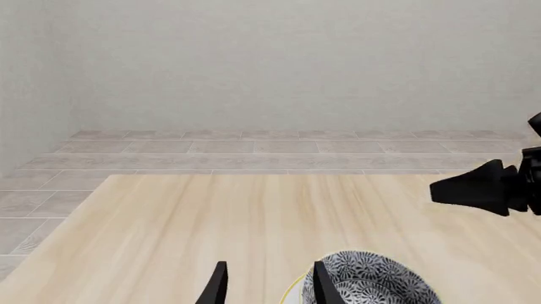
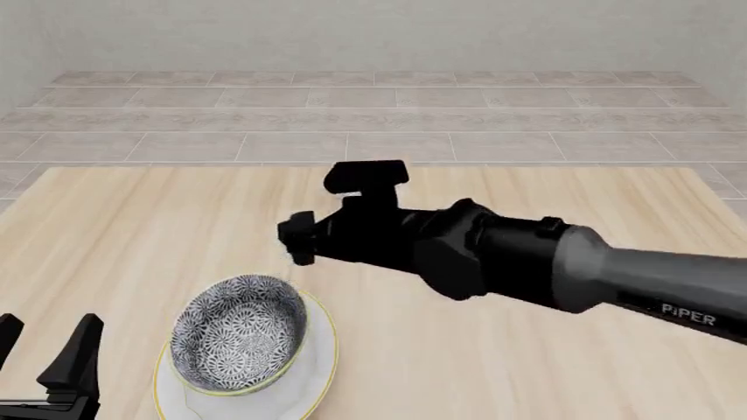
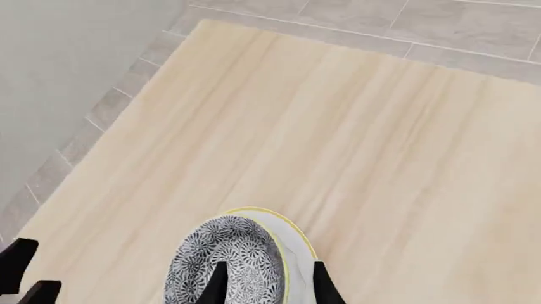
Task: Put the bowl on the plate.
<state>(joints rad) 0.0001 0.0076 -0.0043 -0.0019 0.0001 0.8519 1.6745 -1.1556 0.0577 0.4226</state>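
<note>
The floral blue-grey bowl (image 2: 240, 332) rests on the white, yellow-rimmed plate (image 2: 317, 363), near the table's front left. It sits toward the plate's left side. My left gripper (image 2: 47, 331) stands open just left of the plate, holding nothing. In the left wrist view the bowl (image 1: 381, 278) and the plate's rim (image 1: 292, 292) lie beside one finger of the left gripper (image 1: 270, 266). My right gripper (image 2: 297, 236) hovers above and behind the bowl. The right wrist view looks down on the bowl (image 3: 228, 259) and plate (image 3: 292, 244) past the open, empty right gripper (image 3: 268, 267).
The wooden table (image 2: 561, 367) ends at a tiled floor and a grey wall behind. The right arm (image 2: 561, 262) stretches from the right across the table's middle. Its gripper tip (image 1: 482, 189) shows in the left wrist view.
</note>
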